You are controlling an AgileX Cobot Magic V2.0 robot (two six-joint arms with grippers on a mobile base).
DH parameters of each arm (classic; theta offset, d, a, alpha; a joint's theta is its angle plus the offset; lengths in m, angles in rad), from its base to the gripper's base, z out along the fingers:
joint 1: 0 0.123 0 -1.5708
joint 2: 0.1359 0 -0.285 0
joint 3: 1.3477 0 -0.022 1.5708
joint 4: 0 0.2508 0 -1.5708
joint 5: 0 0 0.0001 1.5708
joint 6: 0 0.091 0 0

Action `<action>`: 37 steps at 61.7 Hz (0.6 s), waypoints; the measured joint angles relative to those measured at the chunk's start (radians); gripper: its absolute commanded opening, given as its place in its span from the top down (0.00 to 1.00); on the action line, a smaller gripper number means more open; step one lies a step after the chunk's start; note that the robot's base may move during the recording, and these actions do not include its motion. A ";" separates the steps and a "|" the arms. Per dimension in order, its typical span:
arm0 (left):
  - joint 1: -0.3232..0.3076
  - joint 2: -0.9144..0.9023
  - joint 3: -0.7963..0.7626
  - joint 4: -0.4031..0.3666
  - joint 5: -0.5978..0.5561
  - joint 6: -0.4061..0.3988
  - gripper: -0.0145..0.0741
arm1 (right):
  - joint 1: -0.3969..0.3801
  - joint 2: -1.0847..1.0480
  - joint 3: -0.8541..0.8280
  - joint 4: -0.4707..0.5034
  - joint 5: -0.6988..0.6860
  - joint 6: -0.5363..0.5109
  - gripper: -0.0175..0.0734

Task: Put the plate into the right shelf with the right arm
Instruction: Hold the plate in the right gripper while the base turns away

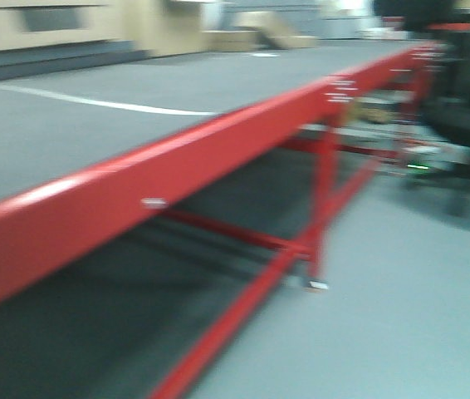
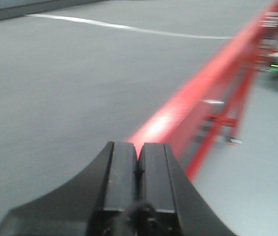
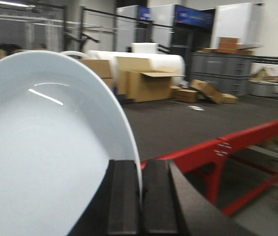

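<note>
Right gripper (image 3: 140, 169) pinches the plate (image 3: 45, 147) by its rim, plate on edge, aloft beside the red-framed table (image 3: 237, 135)'s long edge. Glossy, stiff, breakable, probably slippery: that thin rim grip wants firm pressure. Left gripper (image 2: 138, 157) closed, empty.

Long table (image 1: 218, 137) with a red steel frame runs from lower left to upper right of the front view. Flat grey top (image 1: 135, 79); thin white line (image 1: 94, 102) crosses it at upper left. Small white labels (image 1: 340, 83) sit on the red edge rail. Red legs and braces (image 1: 325, 191) stand on pale grey floor (image 1: 418, 283), lower right. View is blurred.
</note>
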 measured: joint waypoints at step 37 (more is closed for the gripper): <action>0.000 0.000 0.000 0.000 0.000 0.000 0.89 | 0.000 0.000 0.000 -0.002 0.000 0.000 0.78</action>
